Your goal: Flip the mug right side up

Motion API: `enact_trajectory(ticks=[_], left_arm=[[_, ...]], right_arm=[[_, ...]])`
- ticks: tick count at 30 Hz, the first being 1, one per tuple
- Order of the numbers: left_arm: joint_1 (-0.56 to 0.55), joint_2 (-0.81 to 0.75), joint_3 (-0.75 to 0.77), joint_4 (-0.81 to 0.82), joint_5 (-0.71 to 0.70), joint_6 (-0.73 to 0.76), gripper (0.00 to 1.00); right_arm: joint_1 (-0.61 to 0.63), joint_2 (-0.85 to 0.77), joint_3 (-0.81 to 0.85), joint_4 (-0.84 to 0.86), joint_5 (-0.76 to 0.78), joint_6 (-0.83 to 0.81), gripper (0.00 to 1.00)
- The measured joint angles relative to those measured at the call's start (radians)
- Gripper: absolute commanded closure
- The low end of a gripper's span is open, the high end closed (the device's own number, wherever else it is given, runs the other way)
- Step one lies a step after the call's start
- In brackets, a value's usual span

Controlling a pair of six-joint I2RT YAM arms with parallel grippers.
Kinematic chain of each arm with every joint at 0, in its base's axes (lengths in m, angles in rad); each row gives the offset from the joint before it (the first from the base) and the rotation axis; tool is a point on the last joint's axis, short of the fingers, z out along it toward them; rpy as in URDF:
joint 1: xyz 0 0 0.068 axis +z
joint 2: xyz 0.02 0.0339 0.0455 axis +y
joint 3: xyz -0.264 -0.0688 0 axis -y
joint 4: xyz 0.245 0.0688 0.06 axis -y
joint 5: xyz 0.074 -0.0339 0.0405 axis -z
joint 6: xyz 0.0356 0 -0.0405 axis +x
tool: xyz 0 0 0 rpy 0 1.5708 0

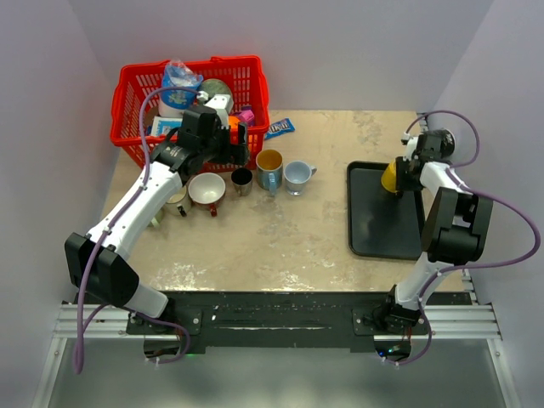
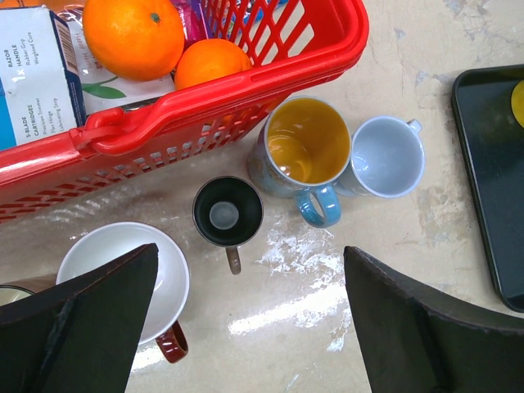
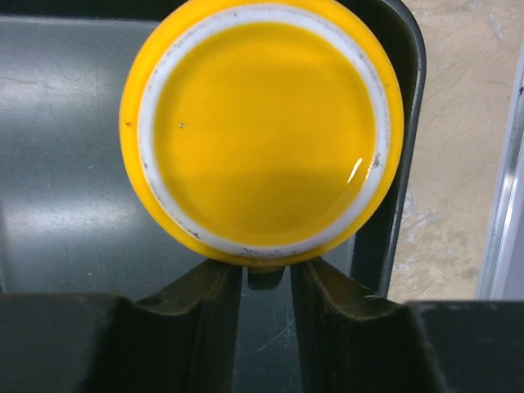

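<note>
The yellow mug [image 3: 262,135] stood bottom up at the far end of the black tray [image 3: 65,164]. The right hand [image 3: 266,299] was narrow, its fingers closed on a small dark piece at the mug's near side, probably the handle. Glazed ceramic is stiff, rather heavy, slippery and breakable, so the handle seemed the safest hold. The left hand [image 2: 250,319] hung wide open above a small black cup [image 2: 228,213].

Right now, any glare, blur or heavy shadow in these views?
Left wrist view: white glare streaks the table, and the left pincer's fingers are dark, soft-edged shapes. Right wrist view: one small highlight on the mug base; the right pincer's fingers sit in shadow. Top view: even light, sharp.
</note>
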Motion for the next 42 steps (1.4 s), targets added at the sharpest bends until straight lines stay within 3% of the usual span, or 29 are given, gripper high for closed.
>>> enact_trajectory(ticks=[2, 17, 30, 35, 40, 42], left_arm=[[0.0, 0.0, 0.0, 0.0, 0.0, 0.0, 0.01], [0.0, 0.0, -0.008, 0.0, 0.003, 0.0, 0.01], [0.0, 0.0, -0.018, 0.009, 0.054, -0.005, 0.01], [0.0, -0.005, -0.05, 0.056, 0.125, -0.017, 0.01], [0.001, -0.041, -0.127, 0.18, 0.286, -0.047, 0.01], [0.001, -0.064, -0.176, 0.273, 0.373, -0.086, 0.07]], right_arm=[[0.001, -0.002, -0.008, 0.005, 0.002, 0.005, 1.0], [0.002, -0.018, -0.031, 0.032, -0.011, 0.09, 1.0], [0.002, -0.155, -0.031, 0.002, -0.169, 0.421, 1.0], [0.004, -0.307, -0.076, 0.075, -0.3, 0.576, 1.0], [0.046, -0.455, -0.17, 0.203, -0.418, 0.726, 1.0], [0.088, -0.492, -0.191, 0.248, -0.448, 0.772, 1.0]])
